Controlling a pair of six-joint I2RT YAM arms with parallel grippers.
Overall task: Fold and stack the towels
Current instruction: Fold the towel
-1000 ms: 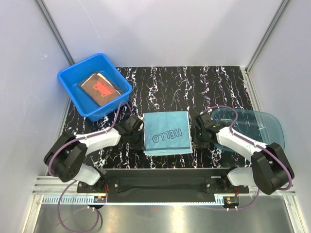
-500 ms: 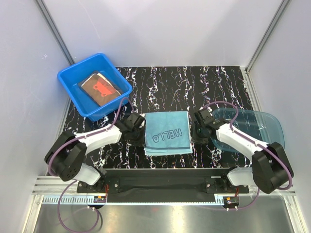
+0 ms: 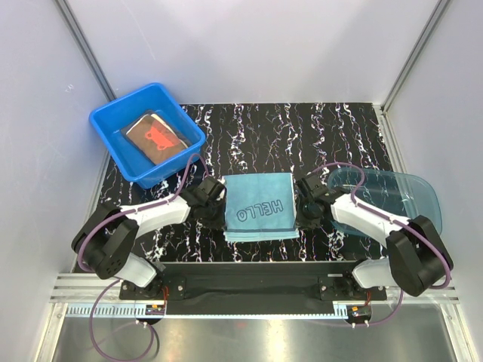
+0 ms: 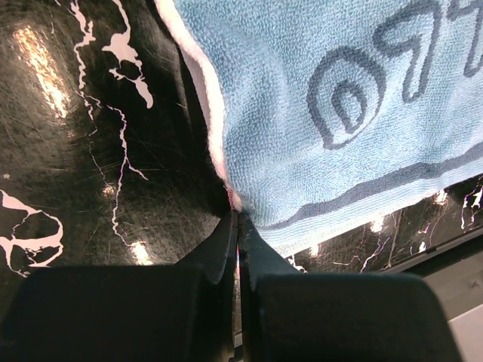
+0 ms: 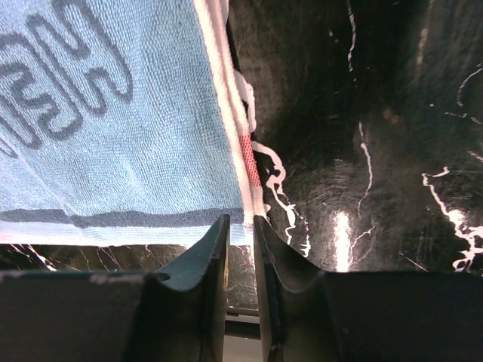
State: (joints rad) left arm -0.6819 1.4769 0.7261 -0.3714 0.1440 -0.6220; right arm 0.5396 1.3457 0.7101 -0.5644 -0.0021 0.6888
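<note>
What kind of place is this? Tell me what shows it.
Probably a robot lab test cell: left arm and right arm bolted to a rail at a black marbled table, plain white walls boxing it in, a light blue towel and blue tub as props.

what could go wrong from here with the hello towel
The left fingers are shut right at the edge of the folded light blue towel; pulling away could drag it and open the fold. The right fingers stand slightly apart at the opposite hem; closing there might catch only one layer. The teal bowl sits close by the right arm, so a wide swing might bump it.
</note>
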